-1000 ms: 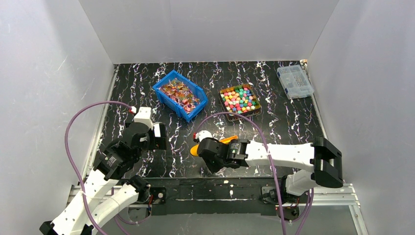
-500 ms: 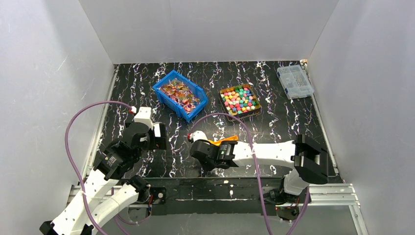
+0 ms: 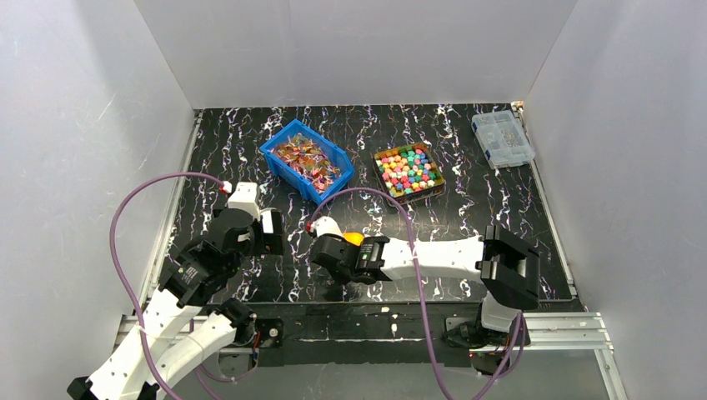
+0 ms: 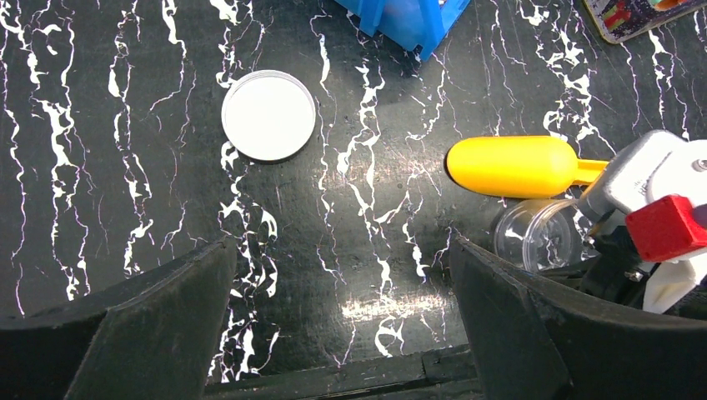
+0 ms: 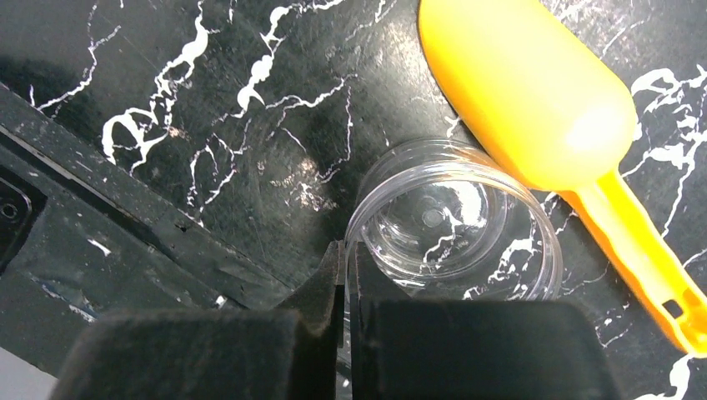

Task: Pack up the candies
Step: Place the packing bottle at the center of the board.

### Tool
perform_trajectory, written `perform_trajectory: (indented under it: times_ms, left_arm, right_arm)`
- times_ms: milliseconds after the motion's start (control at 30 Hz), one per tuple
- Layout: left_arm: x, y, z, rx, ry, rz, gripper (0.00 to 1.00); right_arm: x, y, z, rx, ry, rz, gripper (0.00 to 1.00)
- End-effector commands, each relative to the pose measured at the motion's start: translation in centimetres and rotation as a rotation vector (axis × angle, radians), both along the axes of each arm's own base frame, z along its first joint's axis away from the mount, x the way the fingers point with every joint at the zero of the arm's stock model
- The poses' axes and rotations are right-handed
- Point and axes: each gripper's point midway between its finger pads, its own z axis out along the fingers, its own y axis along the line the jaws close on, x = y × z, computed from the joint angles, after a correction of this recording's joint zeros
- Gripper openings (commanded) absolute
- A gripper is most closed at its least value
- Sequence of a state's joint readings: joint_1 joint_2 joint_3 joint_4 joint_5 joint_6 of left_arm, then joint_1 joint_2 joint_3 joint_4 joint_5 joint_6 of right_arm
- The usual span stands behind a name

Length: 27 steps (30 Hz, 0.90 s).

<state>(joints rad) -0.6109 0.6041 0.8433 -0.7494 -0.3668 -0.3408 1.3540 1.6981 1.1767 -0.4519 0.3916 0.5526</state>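
The candies (image 3: 408, 169), small bright stars of mixed colours, fill a shallow square tray at the back centre-right of the table. My right gripper (image 5: 343, 258) is shut on the rim of a clear empty jar (image 5: 454, 221) standing near the front edge. A yellow scoop (image 5: 542, 108) lies on the table touching the jar's far side. In the top view my right gripper (image 3: 325, 250) is at front centre and covers most of the scoop (image 3: 353, 238). My left gripper (image 4: 342, 250) hangs open over bare table, with a white round lid (image 4: 268, 115) beyond it.
A blue bin (image 3: 306, 161) of shiny foil-wrapped sweets stands at back centre-left, next to the candy tray. A clear lidded organiser box (image 3: 502, 139) sits at the back right corner. White walls close in three sides, and a metal rail runs along the front edge.
My right arm has swung left along the front of the table with the jar in its grip, now covering more of the yellow scoop. The left arm has not moved.
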Motion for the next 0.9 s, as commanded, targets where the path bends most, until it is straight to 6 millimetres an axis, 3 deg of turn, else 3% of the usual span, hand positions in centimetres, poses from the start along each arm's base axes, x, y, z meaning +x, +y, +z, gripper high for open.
perform_trajectory:
  times_ms: [0,200,400,533,667,867]
  left_arm:
    - [-0.2,0.6,0.0,0.015,-0.002,0.021,0.99]
    - [-0.2,0.6,0.0,0.015,-0.002,0.021,0.99]
    - [-0.2,0.6,-0.1,0.016,-0.001,0.021,0.99]
    - [-0.2,0.7,-0.1,0.017,-0.001,0.022,0.99]
    - [-0.2,0.6,-0.1,0.017,0.000,0.021,0.99]
    - [-0.2,0.6,-0.1,0.018,0.000,0.021,0.99]
  right_arm:
    - [1.8,2.2,1.3,0.077,-0.034,-0.027,0.01]
    - [2.1,2.8,1.7,0.097,-0.015,-0.028,0.05]
    - [2.5,2.7,3.3,0.104,-0.035,-0.036,0.25]
    - [2.8,2.4,5.5,0.136,-0.061,-0.044,0.34]
    - [3.1,1.1,8.6,0.174,-0.101,-0.067,0.40]
    - [3.8,-2.9,11.7,0.152,-0.178,-0.132,0.47]
